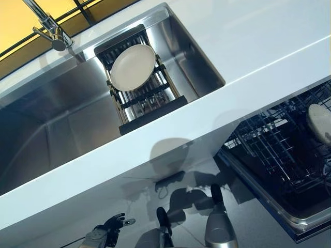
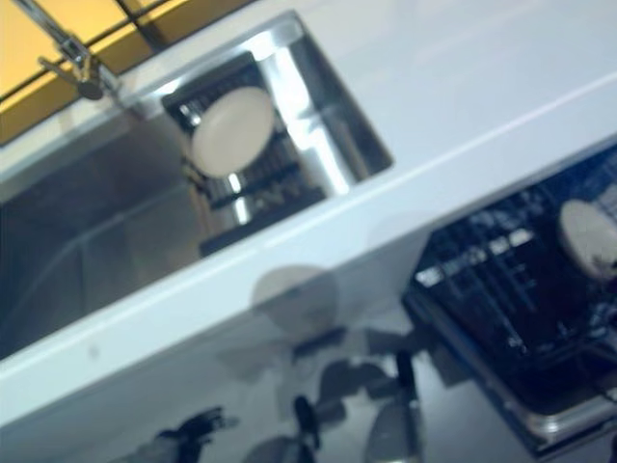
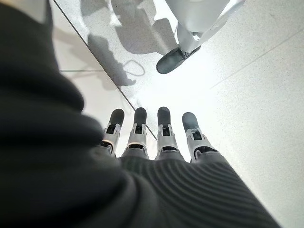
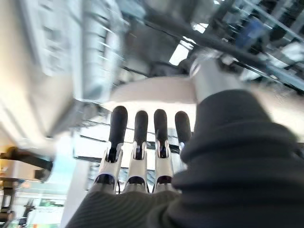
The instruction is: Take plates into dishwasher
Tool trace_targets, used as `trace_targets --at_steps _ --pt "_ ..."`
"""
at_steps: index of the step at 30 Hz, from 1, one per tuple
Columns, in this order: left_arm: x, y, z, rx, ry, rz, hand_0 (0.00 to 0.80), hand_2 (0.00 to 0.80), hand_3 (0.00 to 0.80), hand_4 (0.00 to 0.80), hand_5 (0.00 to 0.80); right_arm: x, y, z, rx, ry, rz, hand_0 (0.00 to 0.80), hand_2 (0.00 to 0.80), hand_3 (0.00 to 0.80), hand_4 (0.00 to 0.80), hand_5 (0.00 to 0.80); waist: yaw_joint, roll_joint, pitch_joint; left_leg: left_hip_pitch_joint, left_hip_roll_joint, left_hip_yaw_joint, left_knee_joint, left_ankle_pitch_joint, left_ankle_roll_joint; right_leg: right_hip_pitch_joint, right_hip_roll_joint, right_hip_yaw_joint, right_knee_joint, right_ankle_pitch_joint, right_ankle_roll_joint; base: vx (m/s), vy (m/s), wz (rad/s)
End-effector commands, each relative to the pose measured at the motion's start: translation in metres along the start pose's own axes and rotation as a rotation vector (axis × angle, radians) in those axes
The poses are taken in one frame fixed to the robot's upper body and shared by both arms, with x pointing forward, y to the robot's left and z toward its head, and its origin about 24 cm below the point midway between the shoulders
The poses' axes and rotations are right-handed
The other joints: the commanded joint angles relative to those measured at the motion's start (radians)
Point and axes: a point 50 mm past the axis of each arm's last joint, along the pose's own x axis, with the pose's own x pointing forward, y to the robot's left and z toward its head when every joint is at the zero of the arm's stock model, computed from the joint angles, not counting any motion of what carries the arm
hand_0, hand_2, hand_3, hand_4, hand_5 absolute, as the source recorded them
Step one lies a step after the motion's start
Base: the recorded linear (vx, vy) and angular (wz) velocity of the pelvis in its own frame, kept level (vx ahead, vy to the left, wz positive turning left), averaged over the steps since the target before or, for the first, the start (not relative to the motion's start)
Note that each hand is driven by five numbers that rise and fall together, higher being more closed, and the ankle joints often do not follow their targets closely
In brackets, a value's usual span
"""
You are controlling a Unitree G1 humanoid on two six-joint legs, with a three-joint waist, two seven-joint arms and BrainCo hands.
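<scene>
A: Plates?
B: One round cream-white ceramic plate (image 1: 133, 67), lying tilted on dark wire rack (image 1: 147, 101) inside steel sink (image 1: 62, 113), face up.
A: 2nd?
B: Another cream round plate (image 1: 320, 123), propped in dark wire dishwasher basket (image 1: 279, 150), far right, partly cut off by frame edge.
</scene>
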Motion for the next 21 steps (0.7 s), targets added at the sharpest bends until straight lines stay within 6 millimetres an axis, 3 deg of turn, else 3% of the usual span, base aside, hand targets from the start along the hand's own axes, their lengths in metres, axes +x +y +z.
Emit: trace_targets --at_steps 1,11,21 --pt "-0.004 0.018 -0.007 0.068 0.056 0.052 0.0 0.0 0.0 0.0 0.0 0.0 0.002 -0.001 0.04 0.021 -0.013 0.0 0.0 0.0 0.0 0.0 0.009 -0.099 -0.068 0.095 0.054 -0.012 0.0 -0.046 -0.008 -0.029 -0.041 0.019 0.0 0.026 0.05 0.032 0.005 -0.02" --pt "-0.008 0.025 -0.018 0.058 0.087 0.076 0.0 0.0 0.0 0.0 0.0 -0.004 -0.017 -0.02 0.033 0.064 -0.06 0.0 0.0 0.0 0.0 0.0 0.0 -0.164 -0.104 0.121 0.072 0.006 0.0 -0.054 -0.006 -0.004 -0.016 0.029 0.0 0.023 0.054 0.033 0.008 -0.02" --pt "-0.014 0.032 -0.033 0.02 0.141 0.109 0.0 0.0 0.0 0.0 0.0 -0.013 -0.084 -0.043 0.144 0.085 -0.19 0.0 0.0 0.0 0.0 0.0 -0.017 -0.252 -0.168 0.161 0.087 0.032 0.0 -0.058 -0.003 0.046 0.014 0.052 0.0 0.019 0.056 0.061 0.025 -0.05"
